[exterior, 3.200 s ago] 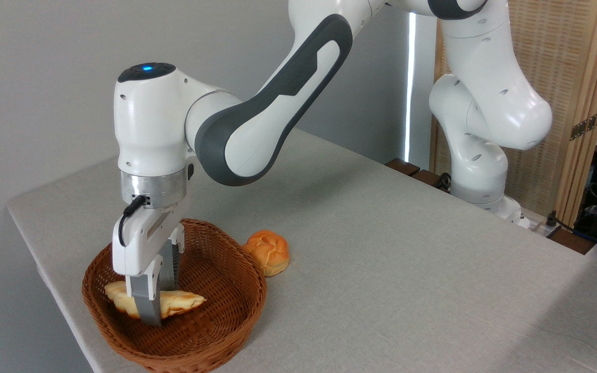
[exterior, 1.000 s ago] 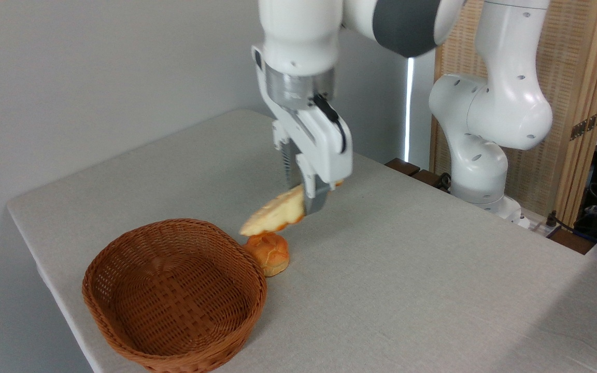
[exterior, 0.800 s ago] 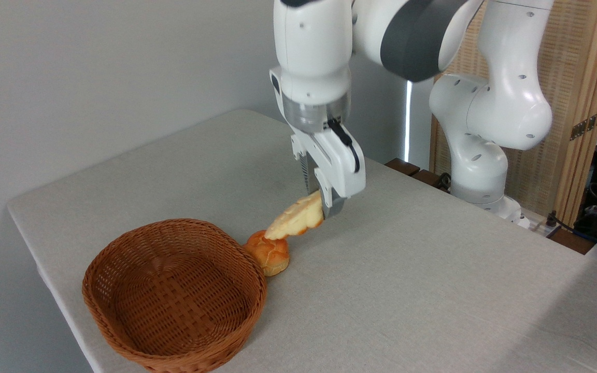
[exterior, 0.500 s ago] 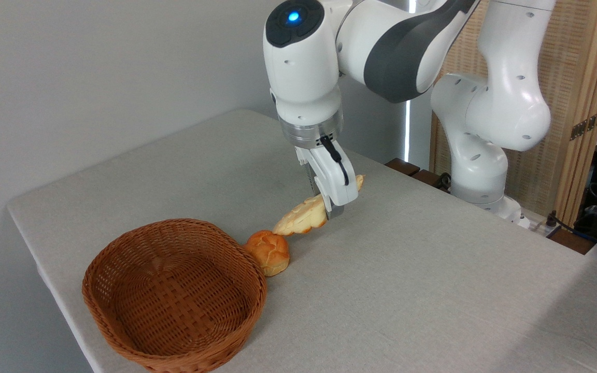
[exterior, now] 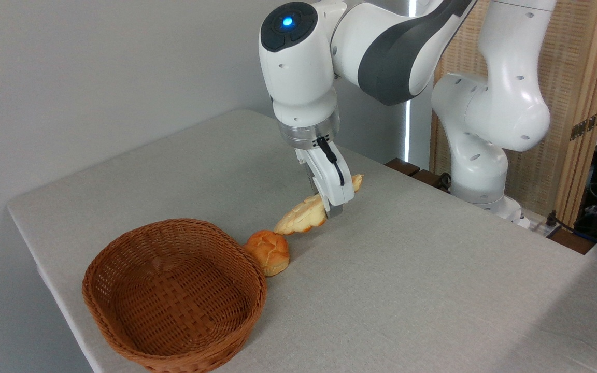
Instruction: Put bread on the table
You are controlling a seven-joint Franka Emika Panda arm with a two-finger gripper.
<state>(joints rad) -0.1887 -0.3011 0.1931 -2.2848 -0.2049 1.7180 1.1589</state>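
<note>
Grey-beige cloth-covered table (exterior: 407,290) before a plain grey wall, with a wicker screen at right. Compared with 0.5 s earlier, the gripper (exterior: 329,210) sits slightly lower, its jaws clamped on the bread (exterior: 301,218), which slants low over the cloth just behind 1 round bun (exterior: 268,252). The wicker basket (exterior: 174,295), beside the bun, holds nothing.

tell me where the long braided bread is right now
The bread sits mid-frame, gripped by the tool low over the table, just up and right of the round bun beside the basket.
</note>
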